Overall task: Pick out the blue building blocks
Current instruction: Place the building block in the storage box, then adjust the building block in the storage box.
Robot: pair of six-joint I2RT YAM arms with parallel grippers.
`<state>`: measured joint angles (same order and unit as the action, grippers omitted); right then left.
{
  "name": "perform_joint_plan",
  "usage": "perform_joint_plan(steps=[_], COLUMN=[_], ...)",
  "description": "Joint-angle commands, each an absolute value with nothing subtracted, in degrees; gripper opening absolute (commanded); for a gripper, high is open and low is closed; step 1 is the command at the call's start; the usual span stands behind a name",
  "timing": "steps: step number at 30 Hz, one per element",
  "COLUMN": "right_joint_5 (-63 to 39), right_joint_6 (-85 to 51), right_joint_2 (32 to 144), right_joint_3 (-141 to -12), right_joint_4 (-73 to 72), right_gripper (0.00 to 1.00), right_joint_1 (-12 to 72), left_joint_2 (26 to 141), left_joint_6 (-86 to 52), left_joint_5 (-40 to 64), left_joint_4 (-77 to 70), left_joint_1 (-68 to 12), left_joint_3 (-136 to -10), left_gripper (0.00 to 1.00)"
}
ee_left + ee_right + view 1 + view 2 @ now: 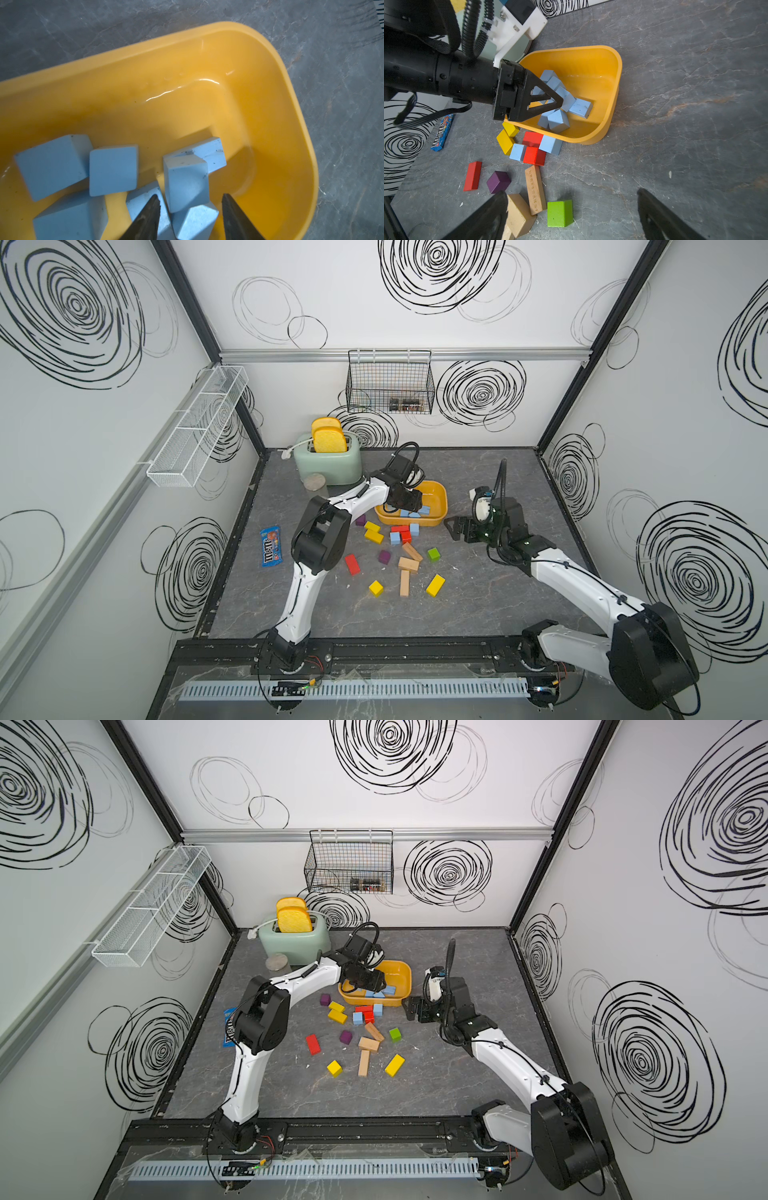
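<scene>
Hanging low in the yellow bin [228,52] with jaws parted and nothing gripped, left gripper [190,200] could snag the tilted blue building blocks [113,169] piled there when lifting out, and two blue cubes [550,144] outside touch red blocks [532,138], so wide-open right gripper [453,527] may grab both.

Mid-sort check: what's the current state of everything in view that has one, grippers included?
yellow tub: upright, partly filled.
blue blocks in tub: about seven visible, piled at one end.
blue blocks on table: two, unpicked, touching red blocks.
left gripper: open over the tub, gripping nothing.
right gripper: open, empty, apart from the tub.
toaster: upright, two toast slices standing in its slots.
</scene>
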<state>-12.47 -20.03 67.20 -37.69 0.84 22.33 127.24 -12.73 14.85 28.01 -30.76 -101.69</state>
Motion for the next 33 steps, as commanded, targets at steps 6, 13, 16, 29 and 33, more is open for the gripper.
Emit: perform_joint_plan(steps=[6,13,16,29,33], right_joint_5=[-12.66,-12.41,-12.18,-12.00,-12.03], right_joint_6=[-19.36,-19.57,-19.51,-19.19,-19.07], right_joint_2=[66.09,65.73,65.92,67.37,67.81], right_joint_3=[-37.63,-37.18,-37.26,-37.70,-37.88], right_joint_4=[1.14,1.10,1.11,0.83,0.63], right_gripper=[0.98,0.98,0.98,0.98,0.98], right_joint_1=[22.11,22.06,21.98,21.93,21.89], left_joint_2=[119.63,121.64,123.52,131.77,132.92], left_joint_6=[-10.73,-10.97,-10.90,-11.68,-12.72], left_joint_5=[15.14,16.57,17.00,17.92,17.24], left_joint_4=[27.08,26.43,27.05,28.94,27.82], left_joint_1=[-30.90,-30.94,-30.94,-30.85,-30.68], left_joint_3=[-96.24,-95.33,-96.76,-106.17,-108.30], left_gripper=[0.15,0.00,0.00,0.00,0.00])
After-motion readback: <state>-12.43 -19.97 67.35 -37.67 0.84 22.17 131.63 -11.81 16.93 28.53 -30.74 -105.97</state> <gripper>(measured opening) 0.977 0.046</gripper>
